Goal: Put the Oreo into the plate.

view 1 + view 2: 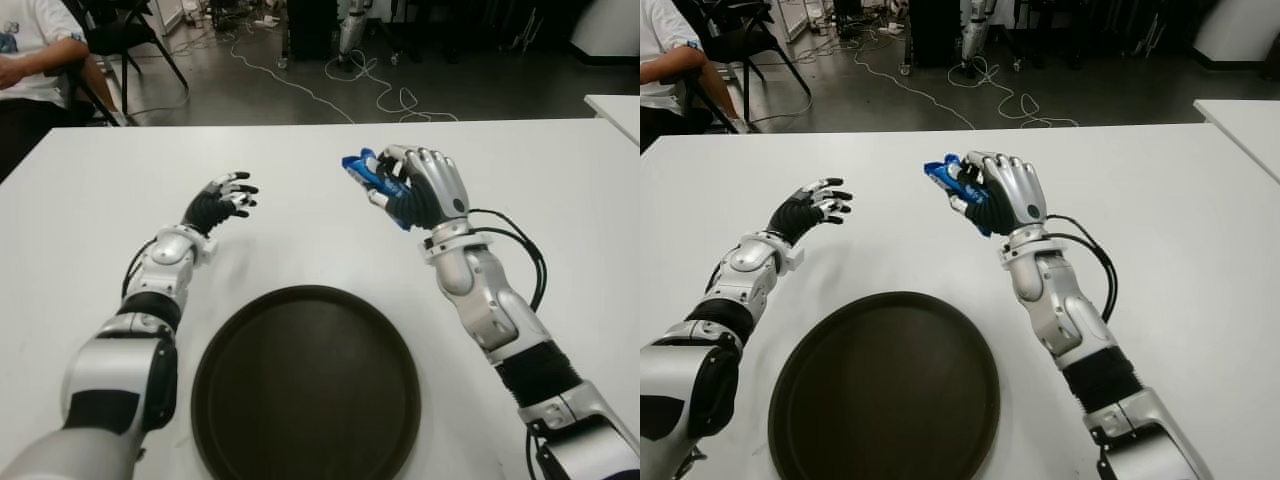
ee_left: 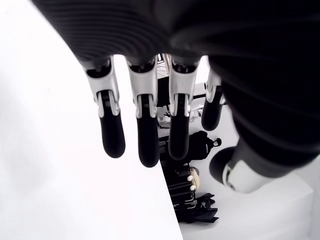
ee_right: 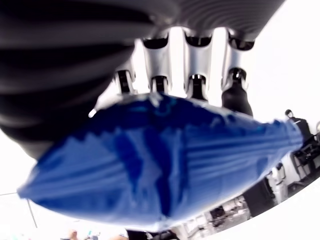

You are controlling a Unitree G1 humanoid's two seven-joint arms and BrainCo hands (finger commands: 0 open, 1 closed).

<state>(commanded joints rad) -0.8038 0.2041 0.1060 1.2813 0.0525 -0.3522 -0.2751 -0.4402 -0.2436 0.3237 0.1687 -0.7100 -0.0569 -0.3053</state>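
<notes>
Fingers of our right hand [image 1: 420, 190] are wrapped round the Oreo [image 3: 160, 165], a blue pack, so it's already in the grip w/ one end poking out toward the left hand. Pack is up off the table [image 1: 80, 180], beyond the plate [image 1: 306, 385] and a bit to its right. So the move we need, as we judge it, is back toward us and slightly left, then down. Plate sits near our body, between the two arms. Left hand [image 1: 222, 203] shows beyond the plate's left edge, fingers loose, holding nothing.
</notes>
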